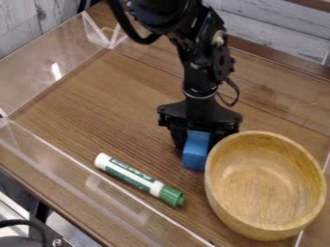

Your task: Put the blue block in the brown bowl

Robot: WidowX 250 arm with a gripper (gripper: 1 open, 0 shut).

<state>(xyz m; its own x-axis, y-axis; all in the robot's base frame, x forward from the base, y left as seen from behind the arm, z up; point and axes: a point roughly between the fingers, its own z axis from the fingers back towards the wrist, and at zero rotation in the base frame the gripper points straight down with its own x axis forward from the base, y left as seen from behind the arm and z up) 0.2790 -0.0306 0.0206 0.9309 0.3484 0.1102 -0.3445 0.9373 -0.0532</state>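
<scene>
1. A small solid bright-blue rectangular block (pixel 196 150) is seen resting on a brown wood-grain tabletop (pixel 103 106), just left of a wide round light-brown wooden bowl (pixel 267 185) and apart from its rim by a narrow gap, if any.
2. The tabletop is bordered by clear plastic walls (pixel 52 58) at the back left and along the front edge; a pale planked wall is visible behind.
3. The black robot gripper (pixel 198 142) is pointed straight down onto the block, its two dark fingers (pixel 179 139) lowered on either side of the block's upper part.
4. The jaws are pressed in against the block's sides, so the block is pinched between them while its base is still at table level.
5. A white-and-green marker pen (pixel 137 179) is laid diagonally on the tabletop, well apart from the block, toward the front left.
6. The bowl's interior is seen holding nothing.
</scene>
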